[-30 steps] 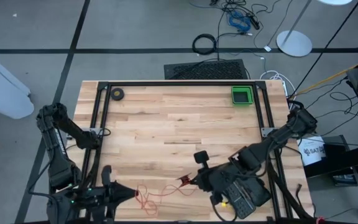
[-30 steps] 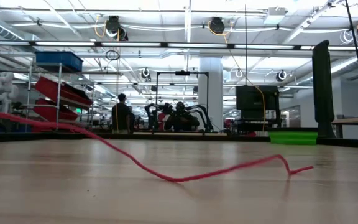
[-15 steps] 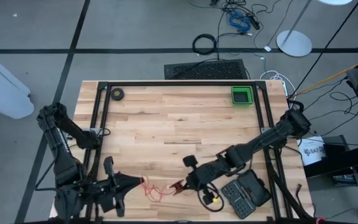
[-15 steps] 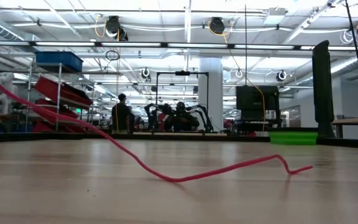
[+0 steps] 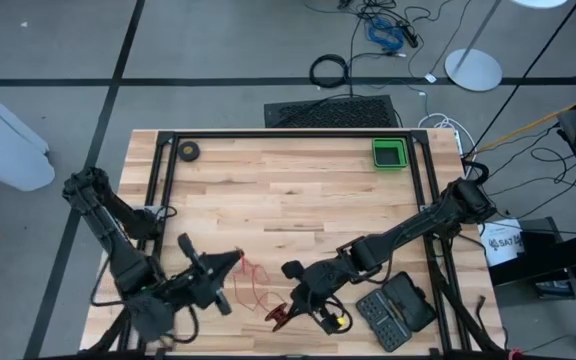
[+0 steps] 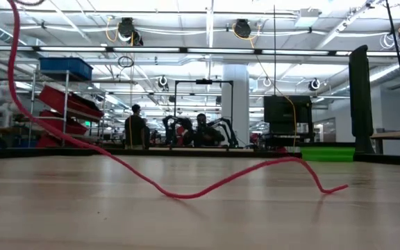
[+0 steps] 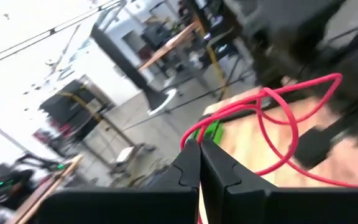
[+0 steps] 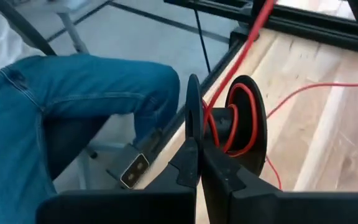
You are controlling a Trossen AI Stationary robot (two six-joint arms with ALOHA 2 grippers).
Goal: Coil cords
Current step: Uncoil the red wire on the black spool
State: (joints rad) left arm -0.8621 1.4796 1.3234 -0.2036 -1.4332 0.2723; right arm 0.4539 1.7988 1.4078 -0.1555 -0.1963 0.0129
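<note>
On the wooden desk (image 5: 298, 205), red cords (image 5: 253, 285) loop near the front edge. The left gripper (image 5: 230, 262) fingers pinch the cords; the right gripper (image 5: 280, 318) fingers clamp them too.

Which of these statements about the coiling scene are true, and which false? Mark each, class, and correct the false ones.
1. The left tool grips the red wire. True.
2. The green tray sits beside the right tool. False: it is at the table's far edge.
3. The right tool holds a dark spool wound with red wire. True.
4. The tape roll lies inside the green tray. False: it lies apart, near the opposite far corner.
</note>
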